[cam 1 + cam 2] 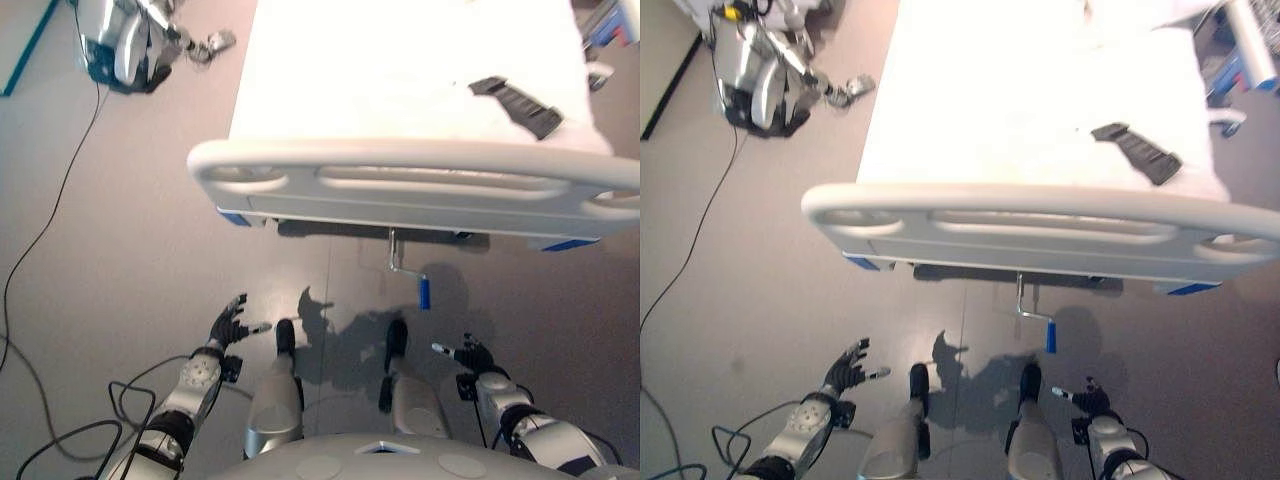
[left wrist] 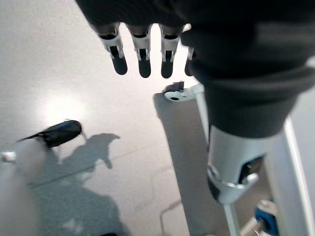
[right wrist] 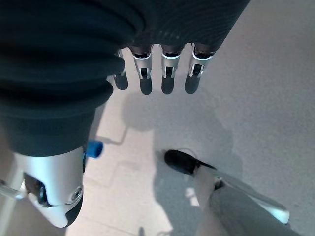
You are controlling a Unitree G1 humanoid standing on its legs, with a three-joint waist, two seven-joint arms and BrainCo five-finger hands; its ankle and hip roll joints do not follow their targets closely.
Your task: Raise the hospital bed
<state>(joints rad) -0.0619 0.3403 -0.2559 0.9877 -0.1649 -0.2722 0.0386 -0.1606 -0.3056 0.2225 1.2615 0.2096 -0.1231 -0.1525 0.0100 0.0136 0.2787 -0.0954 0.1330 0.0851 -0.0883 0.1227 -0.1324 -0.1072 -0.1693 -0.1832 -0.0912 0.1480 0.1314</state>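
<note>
The big white hospital bed [image 1: 400, 80] with its flat white mattress stands on the far side of the grey floor [image 1: 120, 260] and reaches across from the middle to the right. Its near end is a wide white plastic footboard [image 1: 420, 180] with long rounded holes in it. Small blue corner pieces [image 1: 235, 218] sit under each end of the footboard.

A black flat remote with a strap [image 1: 518, 103] lies on the mattress, near the right side of the bed.

Far to the left, on the floor beside the bed, there is a silver and black machine [image 1: 130, 40].

Under the middle of the footboard hangs a thin silver metal crank with a blue handle [image 1: 424, 292]. The handle points down toward the near side. Nothing touches it.

The left hand [image 1: 228, 325] is low and on the left, above the floor and well apart from the crank. Its fingers [image 2: 142, 54] are straight and spread, with nothing in them.

The right hand [image 1: 470, 354] is low on the right, nearer to the crank but not touching it. Its fingers [image 3: 167, 69] are straight and loose too, with nothing in them.
</note>
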